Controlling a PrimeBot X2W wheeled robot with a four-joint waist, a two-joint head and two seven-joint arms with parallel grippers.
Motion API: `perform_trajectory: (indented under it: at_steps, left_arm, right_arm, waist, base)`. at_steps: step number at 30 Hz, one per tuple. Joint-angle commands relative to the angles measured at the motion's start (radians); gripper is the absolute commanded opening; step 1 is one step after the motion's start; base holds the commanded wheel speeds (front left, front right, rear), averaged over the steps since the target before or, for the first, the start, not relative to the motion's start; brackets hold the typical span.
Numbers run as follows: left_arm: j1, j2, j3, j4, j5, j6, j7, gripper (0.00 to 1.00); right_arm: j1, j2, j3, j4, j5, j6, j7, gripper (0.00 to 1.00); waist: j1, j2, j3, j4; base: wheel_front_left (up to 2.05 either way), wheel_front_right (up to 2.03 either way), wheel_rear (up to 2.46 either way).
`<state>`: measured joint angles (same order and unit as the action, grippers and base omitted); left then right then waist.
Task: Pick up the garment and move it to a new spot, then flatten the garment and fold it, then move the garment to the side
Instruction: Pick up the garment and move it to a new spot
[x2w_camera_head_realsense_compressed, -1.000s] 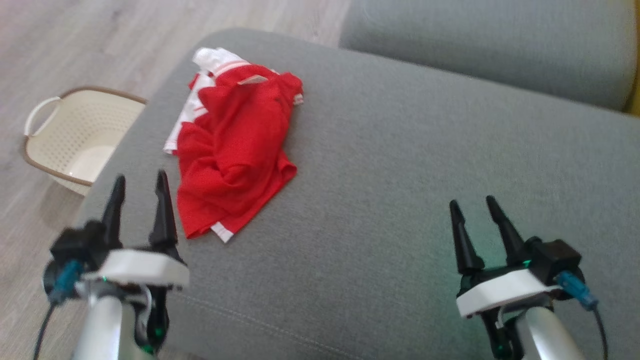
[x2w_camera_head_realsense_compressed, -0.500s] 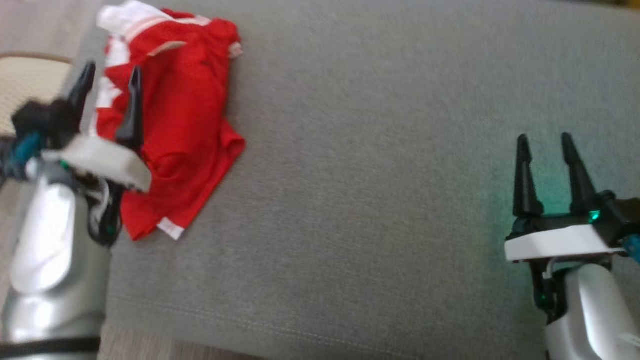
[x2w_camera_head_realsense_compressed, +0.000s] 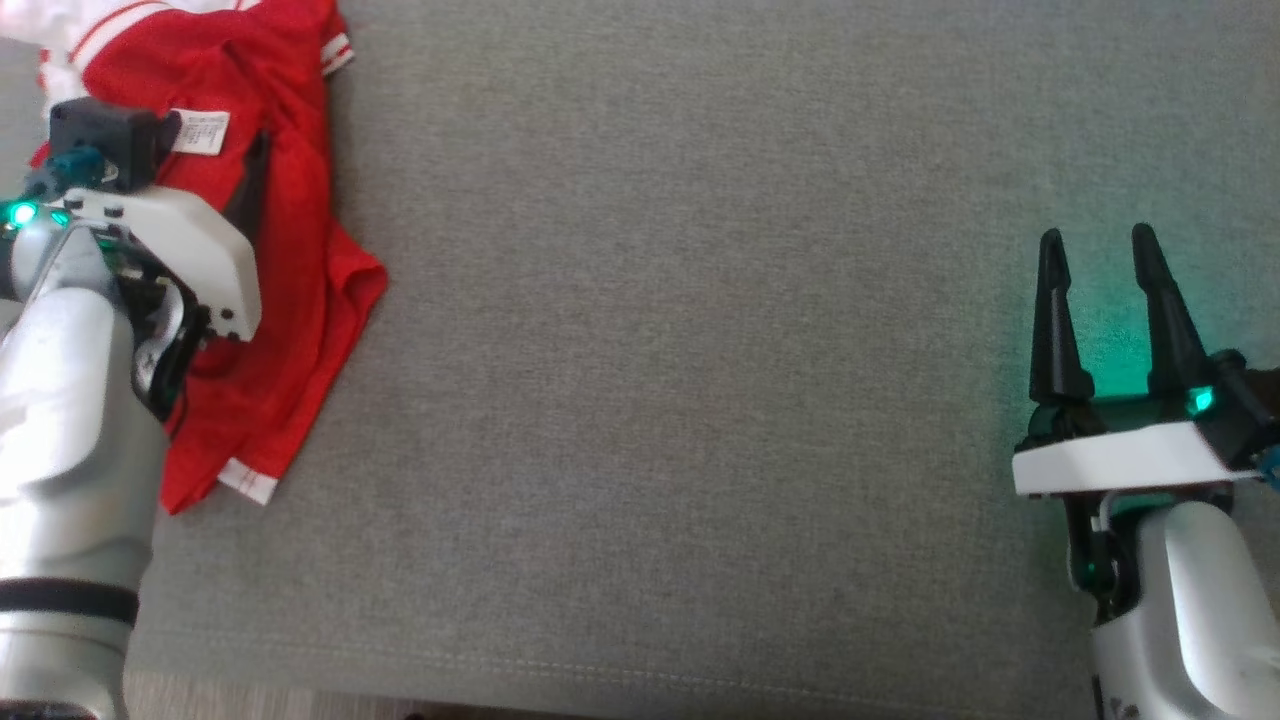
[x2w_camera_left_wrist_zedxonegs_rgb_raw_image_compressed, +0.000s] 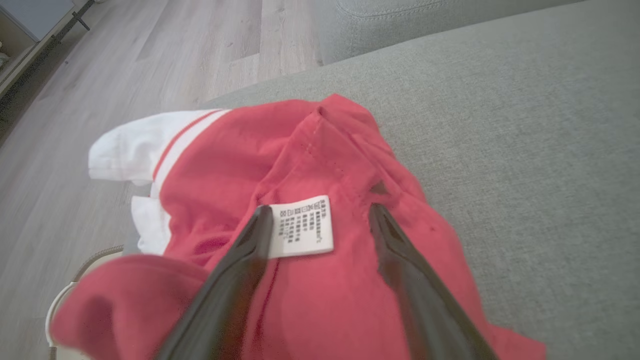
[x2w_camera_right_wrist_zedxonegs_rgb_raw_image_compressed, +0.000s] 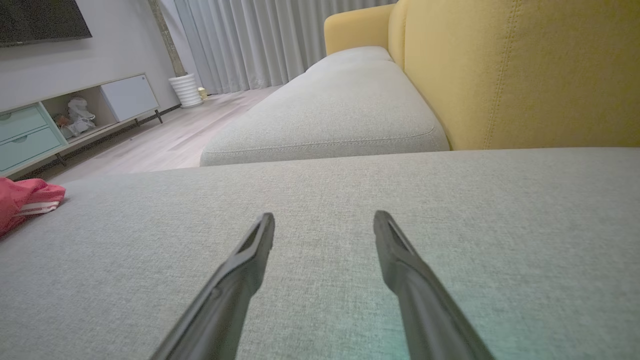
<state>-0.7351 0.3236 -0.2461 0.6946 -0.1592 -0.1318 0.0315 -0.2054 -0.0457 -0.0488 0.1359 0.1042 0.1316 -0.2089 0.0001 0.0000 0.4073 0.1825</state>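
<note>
Garment (x2w_camera_head_realsense_compressed: 300, 270) lies crumpled at the left end of the sofa cushion (x2w_camera_head_realsense_compressed: 700, 350); fingers of left gripper (x2w_camera_left_wrist_zedxonegs_rgb_raw_image_compressed: 320, 215), spread wide and empty, straddle its care label (x2w_camera_left_wrist_zedxonegs_rgb_raw_image_compressed: 302, 227), so best lower and pinch the raised fold deeply; right gripper (x2w_camera_head_realsense_compressed: 1094, 235) likewise spread, empty.

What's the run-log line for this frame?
stage: pre-grasp | left gripper: open, straddling care label on red garment | right gripper: open, over sofa cushion | red garment: crumpled

One crumpled red-and-white fabric garment (x2w_camera_head_realsense_compressed: 300, 260), two grey fabric seat cushions (x2w_camera_right_wrist_zedxonegs_rgb_raw_image_compressed: 330, 115) — two grippers: left gripper (x2w_camera_left_wrist_zedxonegs_rgb_raw_image_compressed: 320, 209), right gripper (x2w_camera_head_realsense_compressed: 1096, 235).
</note>
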Motion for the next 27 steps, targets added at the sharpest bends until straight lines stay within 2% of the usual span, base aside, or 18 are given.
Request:
perform_trajectory:
  at_steps: [1,2,3,8,17,22,27]
  left_arm:
    - [-0.055,0.063,0.024,-0.008,0.004,0.002,0.001,1.0]
    - [-0.065,0.065,0.018,0.01,-0.002,0.001,0.004,0.87]
    - [-0.075,0.066,0.011,0.025,-0.008,0.001,0.006,0.0]
    - [-0.112,0.076,0.006,0.078,-0.02,0.006,-0.032,0.0]
    - [-0.142,0.078,0.041,0.079,-0.039,0.062,-0.197,0.0]
    - [-0.135,0.068,0.068,0.013,-0.067,0.078,-0.258,0.0]
    - [-0.103,0.057,0.107,-0.142,-0.099,0.09,-0.287,0.0]
  right_arm:
    - [-0.029,-0.004,0.027,-0.041,-0.009,-0.001,0.002,1.0]
    - [-0.031,-0.004,0.027,-0.042,-0.008,-0.001,0.002,1.0]
    - [-0.033,-0.004,0.026,-0.043,-0.007,-0.001,0.001,1.0]
    - [-0.036,-0.004,0.022,-0.032,0.0,-0.001,-0.005,1.0]
    - [-0.036,-0.004,0.021,0.009,0.023,-0.001,-0.023,1.0]
    - [-0.028,-0.004,0.027,0.038,0.04,-0.001,-0.033,1.0]
    - [-0.02,-0.004,0.037,0.07,0.062,-0.001,-0.042,1.0]
  waist:
    - [-0.0001,0.0,0.012,-0.012]
    - [-0.0001,0.0,0.015,-0.015]
    - [-0.0001,0.0,0.017,-0.017]
    - [-0.0001,0.0,0.012,-0.027]
    - [-0.0001,0.0,-0.054,-0.019]
    - [-0.0001,0.0,-0.107,-0.012]
    - [-0.0001,0.0,-0.171,-0.015]
  base:
    - [0.0,0.0,0.0]
    - [0.0,0.0,0.0]
    - [0.0,0.0,0.0]
    - [0.0,0.0,0.0]
    - [0.0,0.0,0.0]
    - [0.0,0.0,0.0]
    - [0.0,0.0,0.0]
